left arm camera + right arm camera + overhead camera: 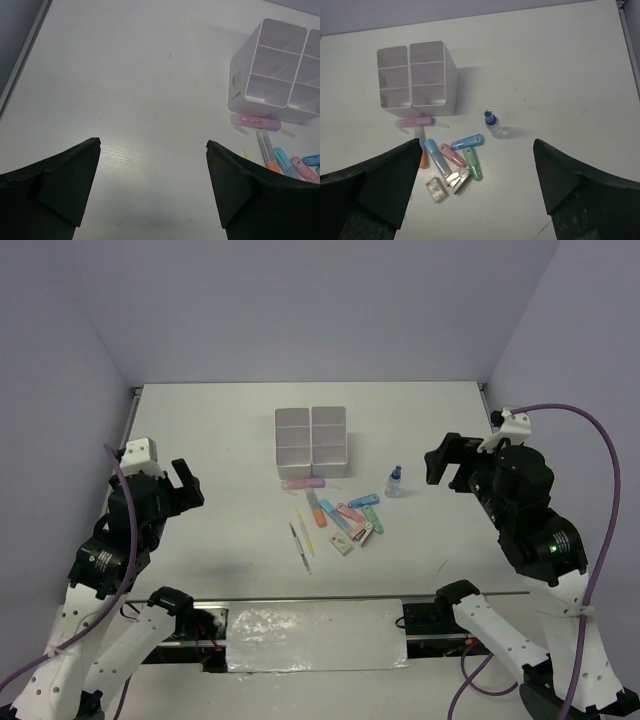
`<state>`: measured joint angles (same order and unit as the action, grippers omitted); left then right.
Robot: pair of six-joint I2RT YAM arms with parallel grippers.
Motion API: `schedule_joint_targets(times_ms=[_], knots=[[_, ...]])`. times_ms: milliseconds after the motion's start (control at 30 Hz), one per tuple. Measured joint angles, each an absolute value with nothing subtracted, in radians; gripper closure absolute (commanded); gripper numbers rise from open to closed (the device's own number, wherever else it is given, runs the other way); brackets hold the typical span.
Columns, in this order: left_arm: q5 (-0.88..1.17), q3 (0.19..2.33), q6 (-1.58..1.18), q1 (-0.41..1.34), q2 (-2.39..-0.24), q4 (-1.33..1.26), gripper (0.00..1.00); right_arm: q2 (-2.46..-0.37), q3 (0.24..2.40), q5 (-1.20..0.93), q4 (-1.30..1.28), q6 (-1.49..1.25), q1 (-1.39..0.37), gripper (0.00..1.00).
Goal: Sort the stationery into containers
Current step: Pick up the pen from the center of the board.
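Both pincers stand wide open and hold nothing. The left gripper [153,144] hangs over the bare table [200,440], well to the left of the work. The right gripper [476,142] hovers on the right, looking down on the pile.

The stationery [335,515] lies loose in the middle of the table, just on the near side of the containers [311,440]. I judge every piece light, hard and smooth, so it is likely to skid or roll if I nudge it. I would pinch each marker across its barrel at mid-length.

The pink marker [415,121] lies right along the near wall of the containers, which leaves little room for a finger on that side. The block itself looks light enough to slide if bumped.

The bottle [492,123] stands upright, apart to the right. It should tip easily, so I would grip its body below the blue cap.

The green marker [473,164] and blue marker [467,141] crowd their neighbours, so the outer pieces should go first.

The yellow pen [301,522] and grey pen [297,545] lie flat at the left of the pile. They are thin, and the fingertips would have to come right down to the tabletop.
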<state>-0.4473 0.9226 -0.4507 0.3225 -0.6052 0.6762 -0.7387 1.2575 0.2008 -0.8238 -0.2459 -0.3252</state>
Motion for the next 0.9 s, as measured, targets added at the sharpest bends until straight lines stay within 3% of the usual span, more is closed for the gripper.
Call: schedule_joint_targets(times_ms=[267, 400, 467, 633, 733, 767, 833, 900], knots=[[-0.454, 0.923, -0.451, 0.316, -0.604, 0.676, 0.01, -0.728, 1.258, 0.196, -0.824, -0.245, -0.325, 0.00], [-0.453, 0.923, -0.451, 0.304, -0.606, 0.676, 0.01, -0.734, 1.257, 0.092, -0.811, -0.251, -0.332, 0.00], [-0.452, 0.923, -0.451, 0.287, -0.607, 0.677, 0.01, -0.783, 1.256, 0.111, -0.799, -0.278, -0.436, 0.00], [-0.459, 0.923, -0.452, 0.234, -0.620, 0.680, 0.01, -1.090, 1.258, 0.245, -0.729, -0.359, -0.897, 0.01], [-0.475, 0.923, -0.456, 0.228, -0.629, 0.682, 0.01, -1.313, 1.232, 0.274, -0.675, -0.407, -1.022, 0.14], [-0.481, 0.923, -0.459, 0.227, -0.633, 0.683, 0.01, -1.379, 1.227, 0.282, -0.671, -0.421, -1.049, 0.23], [-0.494, 0.923, -0.470, 0.226, -0.641, 0.690, 0.01, -1.481, 1.227, 0.287, -0.657, -0.444, -1.093, 0.24], [-0.500, 0.923, -0.474, 0.225, -0.648, 0.695, 0.01, -1.562, 1.234, 0.296, -0.643, -0.460, -1.126, 0.34]])
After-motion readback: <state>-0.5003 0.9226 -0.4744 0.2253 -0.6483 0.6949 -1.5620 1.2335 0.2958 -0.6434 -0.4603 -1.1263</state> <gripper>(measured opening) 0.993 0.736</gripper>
